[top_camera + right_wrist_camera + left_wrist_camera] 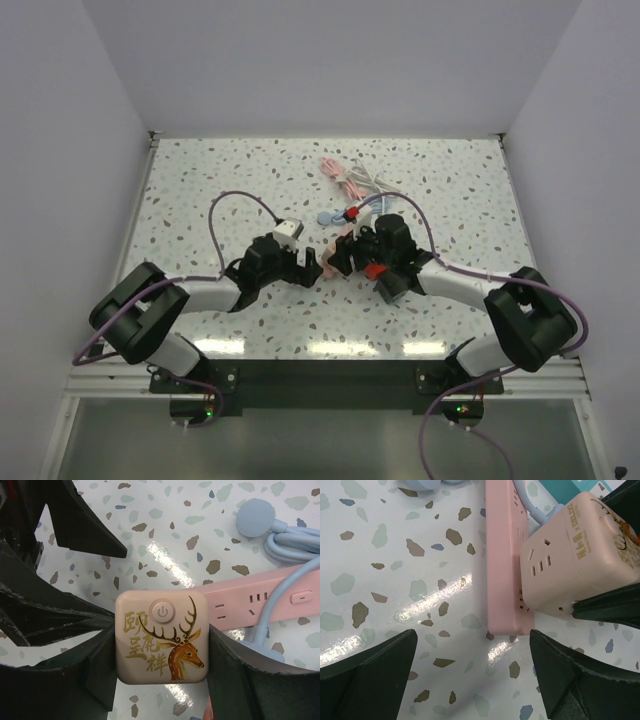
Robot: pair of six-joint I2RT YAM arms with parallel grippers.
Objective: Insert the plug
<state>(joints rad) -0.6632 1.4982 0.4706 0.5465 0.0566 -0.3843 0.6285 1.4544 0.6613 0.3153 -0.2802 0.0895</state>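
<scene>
1. Right wrist view: the right end effector [161,652] is clamped on the cube plug [160,630] at frame centre. The plug is a rounded, matt pink block with a gold deer print and a round button.
2. To its right lies the pink power strip [260,597], flat smooth plastic, crossed by a pale blue cable [280,545].
3. Left wrist view: the left end effector [472,680] gapes wide and empty over the glossy speckled worktop [395,580]. The cube sits tilted at the strip's lower end.
4. The step in hand looks like seating. The next move probably calls for levelling the cube, then pressing straight down; the prongs are hidden.

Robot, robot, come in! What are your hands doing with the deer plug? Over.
Right gripper shut on deer cube plug, at pink power strip end; seating unclear. Left gripper open, empty. Blue cable crosses strip beside plug. Over.
</scene>
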